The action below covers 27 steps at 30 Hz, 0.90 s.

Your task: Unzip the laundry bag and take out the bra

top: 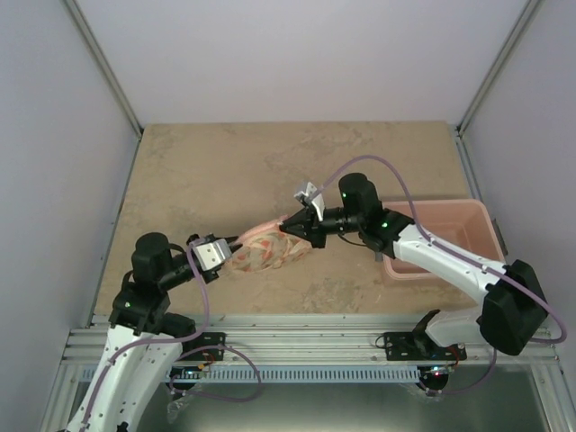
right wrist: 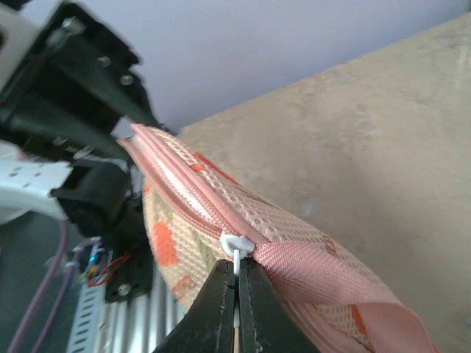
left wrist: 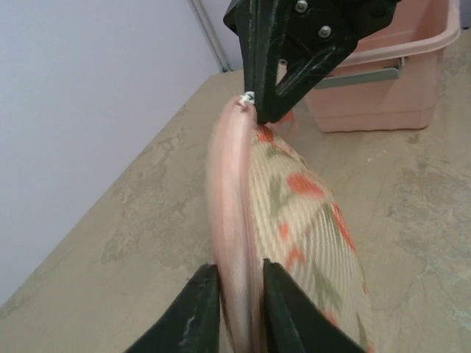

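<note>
Pink binding is all the left hand (left wrist: 239, 298) has to hold. Its two black fingers are slightly open around the pink zip rim (left wrist: 229, 184) at the near end of the cream mesh-fabric laundry bag with orange-pink print (left wrist: 309, 220). The bag stands on edge, held between the two arms just above the beige stone-patterned desk (top: 225, 162). That hold looks loose. A firm tug from the far end could drag the rim out of it, and the bag would then follow the pull instead of unzipping.

Further along, the zip line between the hands looks shut. The dark red bra is nowhere to be seen and is presumably inside. If this stretch of rim goes slack or buckles, the slider may jam on loose fabric.

At the far end the right hand (right wrist: 235, 278) is pinched together on the thin tab of the small white zip pull (right wrist: 237, 244). So slight a tab could slip from between the fingertips. A pull off the line of the teeth might snag the slider in the mesh.

Beyond, a pink rectangular plastic tub (top: 450, 225) sits close beside the right forearm, where a wide swing could knock it.
</note>
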Tool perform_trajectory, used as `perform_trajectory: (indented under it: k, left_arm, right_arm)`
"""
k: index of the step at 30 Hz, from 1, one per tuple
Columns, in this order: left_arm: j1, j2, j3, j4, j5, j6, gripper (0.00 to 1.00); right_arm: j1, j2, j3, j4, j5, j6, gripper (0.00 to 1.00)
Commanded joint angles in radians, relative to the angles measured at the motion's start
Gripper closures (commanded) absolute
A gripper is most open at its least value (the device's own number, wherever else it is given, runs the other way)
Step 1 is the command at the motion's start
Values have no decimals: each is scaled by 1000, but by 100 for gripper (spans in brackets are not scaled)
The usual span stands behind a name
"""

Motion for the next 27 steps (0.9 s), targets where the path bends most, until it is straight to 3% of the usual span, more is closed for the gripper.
perform_trajectory:
  k: [1, 3, 5, 11, 16, 22, 25, 27]
  left_arm:
    - [17, -26, 3, -84, 3, 51, 72]
    - [17, -22, 15, -79, 12, 55, 52]
    - [17, -10, 42, -75, 21, 53, 40]
    - [17, 23, 97, -64, 55, 7, 27]
    - [16, 58, 94, -72, -34, 13, 26]
    - [17, 72, 91, -118, -123, 85, 33]
    - [17, 78, 102, -122, -102, 104, 39]
    - [17, 85, 106, -133, -86, 128, 51]
  right_arm:
    - [12, 66, 87, -29, 110, 12, 99]
    - [54, 99, 137, -65, 139, 1, 99]
    - [84, 128, 179, -93, 159, 6, 99]
    - [148, 205, 304, -193, 190, 78, 100]
    - [171, 236, 380, -288, 164, 92, 99]
    - [180, 251, 414, -370, 64, 17, 100]
    - [190, 252, 416, -405, -2, -53, 100]
    - [197, 255, 425, -436, -36, -89, 99]
